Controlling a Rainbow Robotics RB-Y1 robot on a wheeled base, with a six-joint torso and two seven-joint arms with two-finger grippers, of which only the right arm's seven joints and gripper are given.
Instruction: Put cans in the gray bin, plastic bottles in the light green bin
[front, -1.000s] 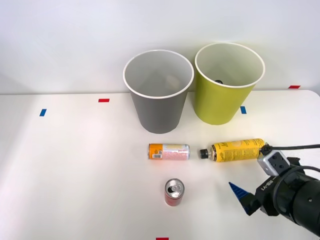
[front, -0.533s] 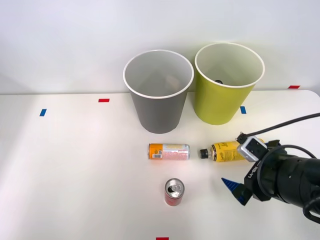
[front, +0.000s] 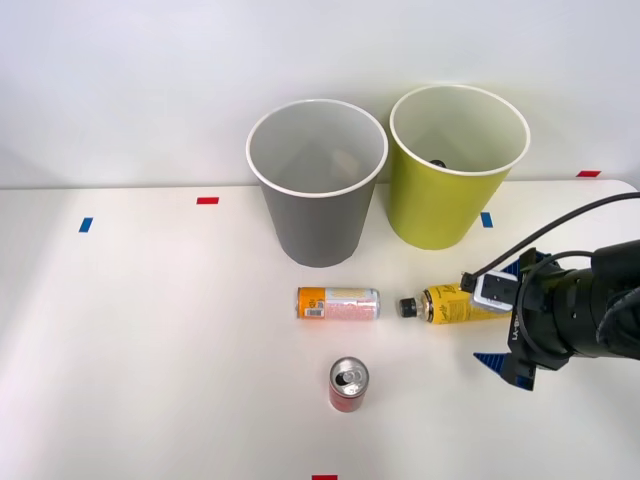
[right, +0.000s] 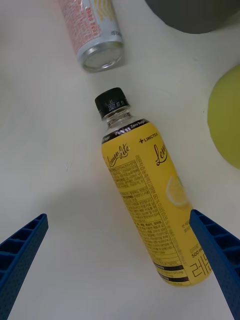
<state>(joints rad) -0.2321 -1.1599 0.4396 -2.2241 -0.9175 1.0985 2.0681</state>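
Your right gripper is spread wide and grasping nothing, its two blue ribbed fingers standing on either side of the plastic bottle, which lies on its side on the white table. From the front, the arm comes in from the right and covers the bottle's far end, so you see the yellow label and the black cap, which points toward the orange-ended can. That can also lies on its side, just in front of the gray bin, with a small gap between its silver end and the bottle cap. The wrist camera looks along the bottle with the cap away from the fingers, and one finger sits near the edge of the label without clearly touching it. The red can stands upright nearer to you, apart from both lying items, its silver pull-tab top facing up. The light green bin stands just beside the gray bin at the back of the table, behind the bottle, and a dark object shows low inside it. Small red and blue tape marks dot the tabletop.
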